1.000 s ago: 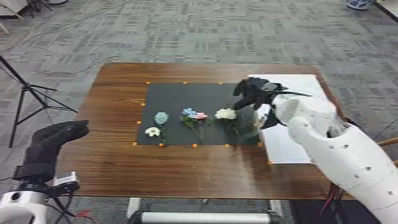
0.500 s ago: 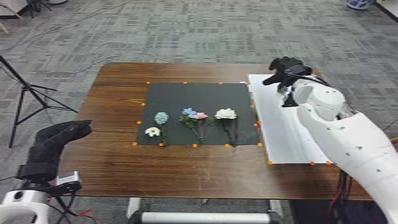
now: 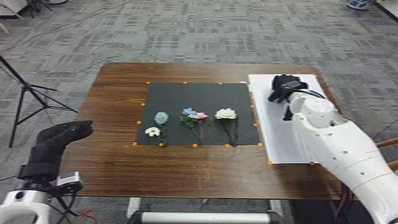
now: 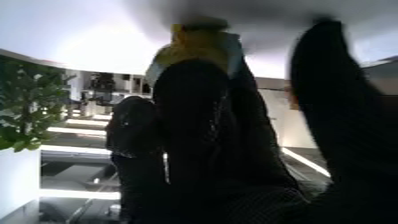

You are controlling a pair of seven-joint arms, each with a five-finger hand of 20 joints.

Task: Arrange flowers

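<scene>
Head view: my right hand (image 3: pixel 286 86) is over the white board (image 3: pixel 281 142) at two o'clock, flowers (image 3: pixel 226 114) on the black mat at its eight; my left hand (image 3: pixel 67 134) rests relaxed. Wrist view: right fingers straight, thumb apart, yellow blur (image 4: pixel 197 46) at the fingertips.

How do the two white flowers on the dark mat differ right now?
The right white flower has a larger, fuller bloom; the left white flower has a smaller one. The right flower's bloom sits farther from the near edge of the dark mat, the left flower's closer to it. Both are white.
</scene>
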